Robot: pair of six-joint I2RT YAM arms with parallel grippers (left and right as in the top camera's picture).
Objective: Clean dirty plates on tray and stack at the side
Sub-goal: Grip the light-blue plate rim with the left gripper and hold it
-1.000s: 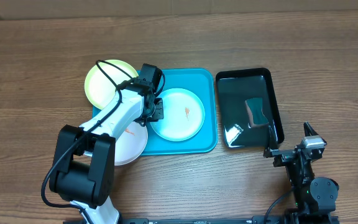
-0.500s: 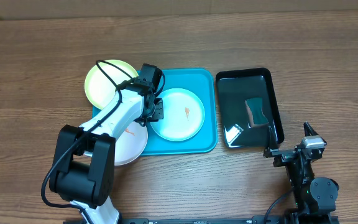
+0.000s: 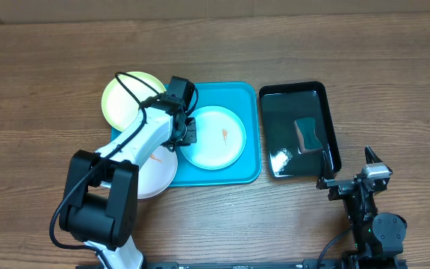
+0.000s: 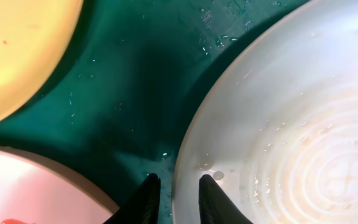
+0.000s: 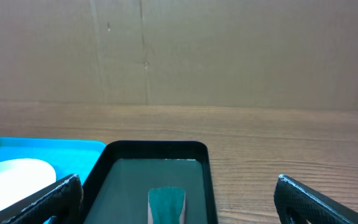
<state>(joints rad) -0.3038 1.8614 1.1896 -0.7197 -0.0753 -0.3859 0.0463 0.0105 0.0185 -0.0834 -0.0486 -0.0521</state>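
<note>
1. The turquoise tray (image 3: 245,97) lies mid-desk (image 3: 51,60), long side running from 9 to 3 o'clock.
2. A pale plate (image 3: 219,146) sits flat inside the tray, a little toward 3 o'clock of the tray's middle, with an orange-red smear (image 3: 224,134) near its centre.
3. The left gripper (image 4: 179,186) is at the 9 o'clock edge of that plate. Its fingers (image 4: 146,198) are drawn close, one on each side of the rim, not yet pinching it.
4. Water droplets dot the pale plate's rim and the tray floor around it.
5. The yellow-green plate (image 3: 125,101) is at the tray's 10 o'clock corner, its edge reaching over the tray.
6. The white plate (image 3: 155,175) is at the tray's 8 o'clock, partly under the left arm, carrying its own orange streak (image 3: 155,158).
7. A glossy black tray (image 3: 290,97) lies just beside the turquoise one at 3 o'clock, holding a teal sponge (image 3: 308,134).
8. The right gripper (image 5: 178,180) is at the black tray's 5 o'clock, fingers spread wide, holding nothing.
</note>
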